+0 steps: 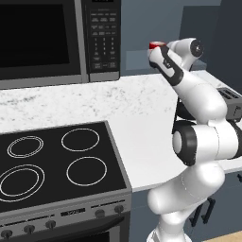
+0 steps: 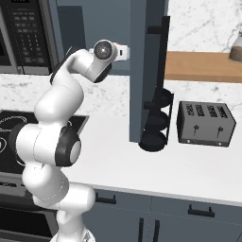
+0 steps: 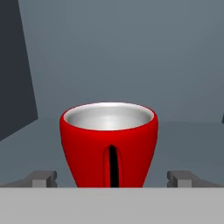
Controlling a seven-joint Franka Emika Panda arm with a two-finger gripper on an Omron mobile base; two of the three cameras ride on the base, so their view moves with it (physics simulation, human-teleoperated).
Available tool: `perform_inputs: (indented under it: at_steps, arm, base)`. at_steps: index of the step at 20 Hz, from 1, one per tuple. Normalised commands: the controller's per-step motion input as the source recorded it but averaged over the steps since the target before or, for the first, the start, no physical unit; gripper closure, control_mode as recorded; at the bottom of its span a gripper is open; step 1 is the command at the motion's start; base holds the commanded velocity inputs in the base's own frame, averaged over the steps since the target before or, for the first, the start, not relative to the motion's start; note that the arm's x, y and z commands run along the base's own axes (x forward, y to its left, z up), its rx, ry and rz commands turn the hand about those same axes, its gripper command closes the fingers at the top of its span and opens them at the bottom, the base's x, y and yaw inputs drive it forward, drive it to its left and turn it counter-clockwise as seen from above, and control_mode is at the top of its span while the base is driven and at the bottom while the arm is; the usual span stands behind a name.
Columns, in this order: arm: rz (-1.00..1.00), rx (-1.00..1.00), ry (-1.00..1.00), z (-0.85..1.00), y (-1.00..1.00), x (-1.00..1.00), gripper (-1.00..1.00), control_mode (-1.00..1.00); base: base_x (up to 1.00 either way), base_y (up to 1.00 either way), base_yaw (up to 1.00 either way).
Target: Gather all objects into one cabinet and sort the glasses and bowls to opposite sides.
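Hand view is showing one red cup [image 3: 109,146], standing upright, mouth up, on the slate-blue floor of the recess [image 3: 131,65], its handle turned straight toward the camera. One cup, one arm, one gripper [image 3: 112,178], and the two finger tips [image 3: 43,178] are sitting wide apart, one on each side of the cup near its base, neither one pressing on it — so the claw is standing released around the cup, not squeezing.

Over in the left base view, the arm [image 1: 198,137] is rising from the lower right, elbow bent, forearm reaching up and back toward the wall, and a sliver of red is peeking out just past the wrist at the edge of the recess. One microwave [image 1: 56,38] and one stove [image 1: 56,165] with four burner rings are sitting to the left.

Right base view is giving us one toaster [image 2: 205,124] on the white counter [image 2: 142,160], well apart from the arm.
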Motion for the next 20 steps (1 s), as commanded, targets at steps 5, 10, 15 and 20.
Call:
perform_inputs:
  at_steps: [5,10,15,20]
  arm:
    - [0.0,0.0,0.0,0.0,0.0,0.0,1.0,-1.0]
    - [0.0,0.0,0.0,0.0,0.0,0.0,1.0,-1.0]
    - [0.0,0.0,0.0,0.0,0.0,0.0,1.0,-1.0]
    - [0.0,0.0,0.0,0.0,0.0,-0.05,1.0,-1.0]
  base:
    - [0.0,0.0,0.0]
    - [0.0,0.0,0.0]
    - [0.0,0.0,0.0]
    - [0.0,0.0,0.0]
